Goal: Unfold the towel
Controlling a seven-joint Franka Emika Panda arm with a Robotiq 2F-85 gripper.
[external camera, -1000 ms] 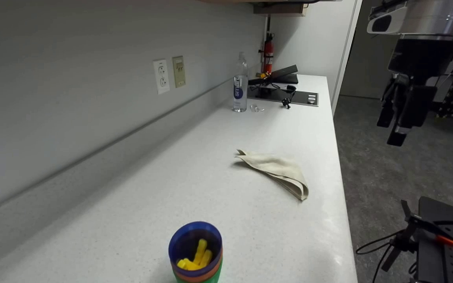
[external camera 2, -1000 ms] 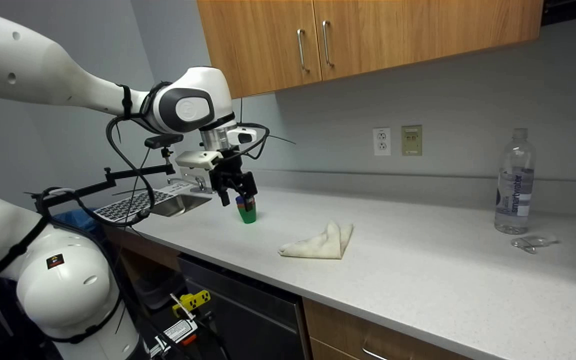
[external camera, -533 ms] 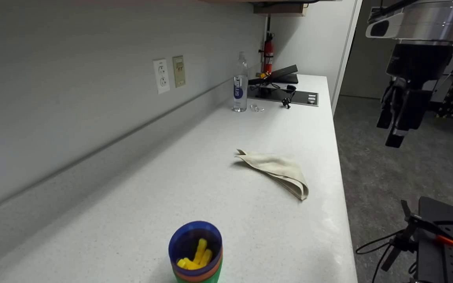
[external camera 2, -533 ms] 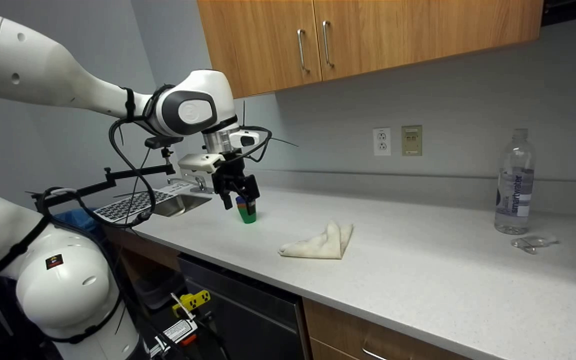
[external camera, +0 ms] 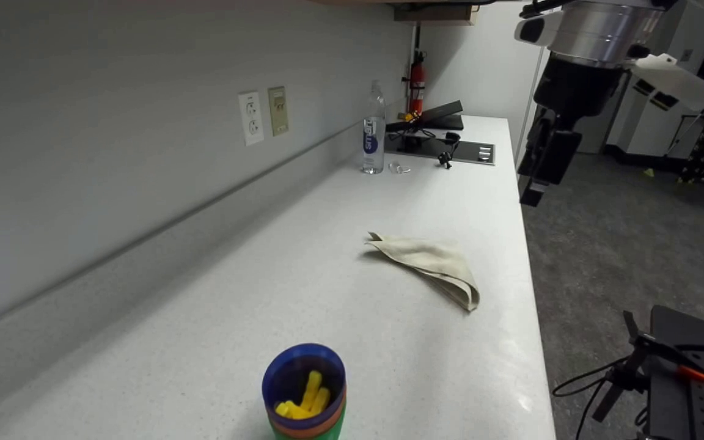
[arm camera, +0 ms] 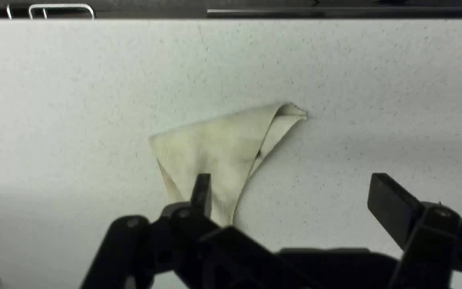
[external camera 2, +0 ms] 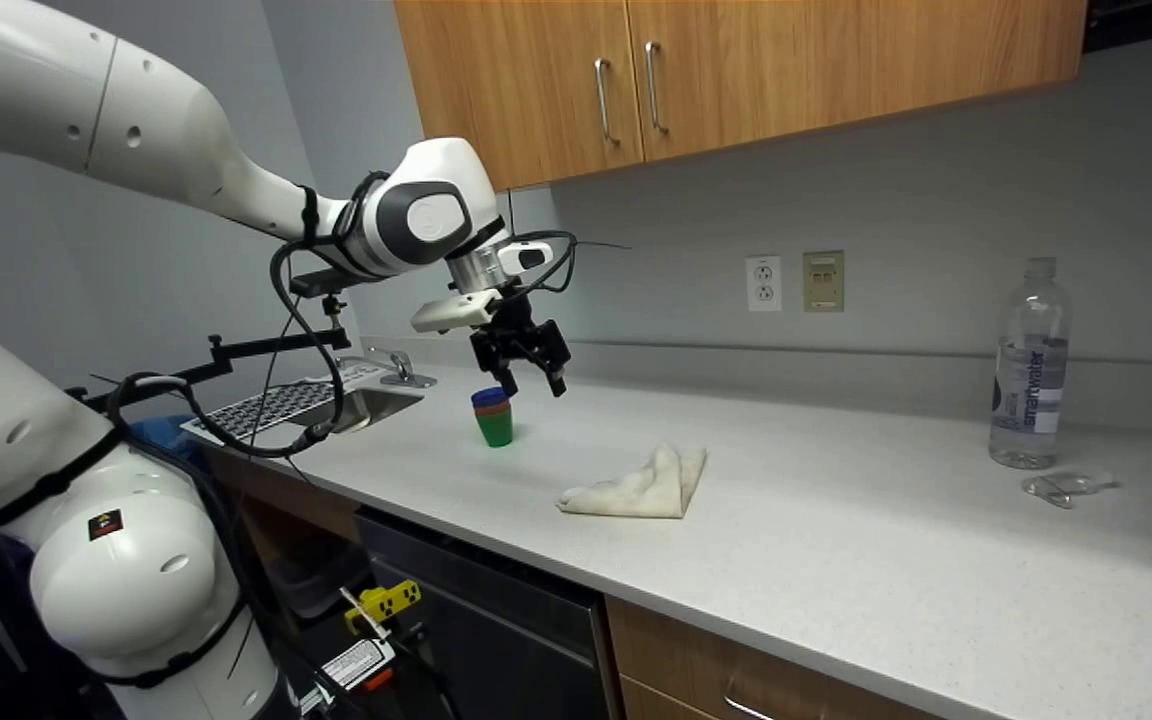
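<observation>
A cream towel lies folded in a rough triangle on the white counter. Its layers lift a little along one side. It also shows in an exterior view and in the wrist view, where a finger and the gripper body hide its lower end. My gripper is open and empty, held above the counter and apart from the towel. In the wrist view the gripper has its jaws wide apart, with the left finger overlapping the towel and the right finger over bare counter.
Stacked cups, blue on top and green below, stand near the gripper; yellow pieces lie inside. A water bottle and a small clear object stand farther along. A wooden cabinet hangs above. A sink lies beyond the cups.
The arm has moved along and in toward the counter, rightward and slightly up past the cups in one view, leftward in the other. The towel has not moved. The gripper stays open.
</observation>
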